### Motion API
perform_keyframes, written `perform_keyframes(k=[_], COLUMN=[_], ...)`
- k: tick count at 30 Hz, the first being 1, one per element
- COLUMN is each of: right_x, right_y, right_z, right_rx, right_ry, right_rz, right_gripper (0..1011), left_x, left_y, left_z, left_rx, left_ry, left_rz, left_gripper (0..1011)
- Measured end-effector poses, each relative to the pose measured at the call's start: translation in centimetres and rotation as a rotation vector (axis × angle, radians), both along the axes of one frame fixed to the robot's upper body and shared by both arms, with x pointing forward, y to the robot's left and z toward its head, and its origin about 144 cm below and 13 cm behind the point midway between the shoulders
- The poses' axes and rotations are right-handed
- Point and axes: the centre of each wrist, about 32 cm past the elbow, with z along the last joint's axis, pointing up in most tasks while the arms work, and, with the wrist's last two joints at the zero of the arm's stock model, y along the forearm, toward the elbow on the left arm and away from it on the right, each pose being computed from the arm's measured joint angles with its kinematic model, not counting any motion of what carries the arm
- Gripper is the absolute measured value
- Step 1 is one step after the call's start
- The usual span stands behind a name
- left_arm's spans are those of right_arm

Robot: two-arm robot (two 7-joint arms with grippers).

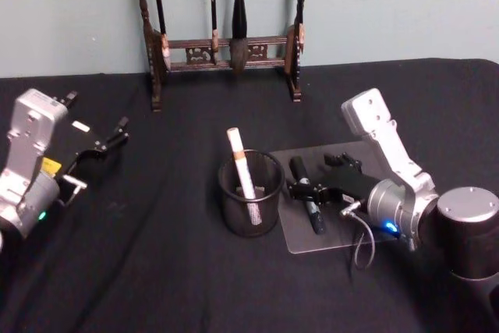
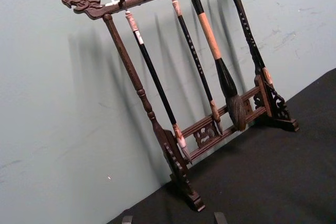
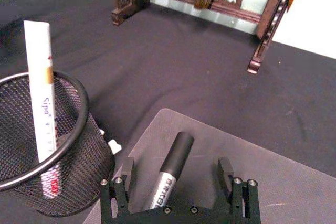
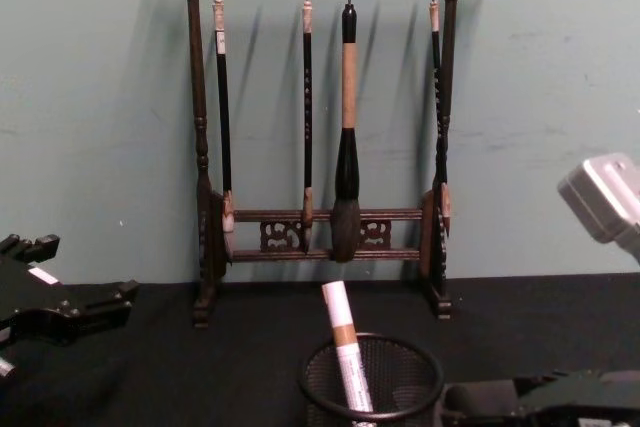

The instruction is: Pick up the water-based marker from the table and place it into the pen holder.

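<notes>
The water-based marker (image 1: 309, 193), with a black cap and silver barrel, lies on a grey mat (image 1: 343, 228) just right of the pen holder (image 1: 234, 212), a round black mesh cup. My right gripper (image 1: 309, 191) is down over the marker and open. In the right wrist view the marker (image 3: 178, 153) lies between the two spread fingers (image 3: 226, 174), which do not touch it, and the pen holder (image 3: 68, 182) is beside it. My left gripper (image 1: 109, 139) is parked at the table's far left, open and empty.
A white marker (image 1: 240, 157) stands tilted in the pen holder (image 4: 400, 377). A dark wooden brush rack (image 1: 226, 48) with hanging brushes stands at the back by the wall. Black cloth covers the table.
</notes>
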Motion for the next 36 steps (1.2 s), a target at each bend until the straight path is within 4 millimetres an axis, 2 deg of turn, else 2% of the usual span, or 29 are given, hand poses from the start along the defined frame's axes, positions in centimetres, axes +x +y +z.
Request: perform_keyframes(k=[16,36], right_x=[0.9,1.1], right_y=[0.8,0.7], right_z=[-0.5,-1.0], right_rx=[-0.017,-0.012], right_ry=[0.033,0.047], right_rz=[-0.001,0.005], right_gripper=[1002,1002], left_x=[0.0,0.0], left_y=[0.0,0.0], left_z=[0.0,0.0], left_rx=[0.000,0.000], left_ry=[0.000,0.000], left_rz=[0.000,0.000], left_gripper=[1001,1001])
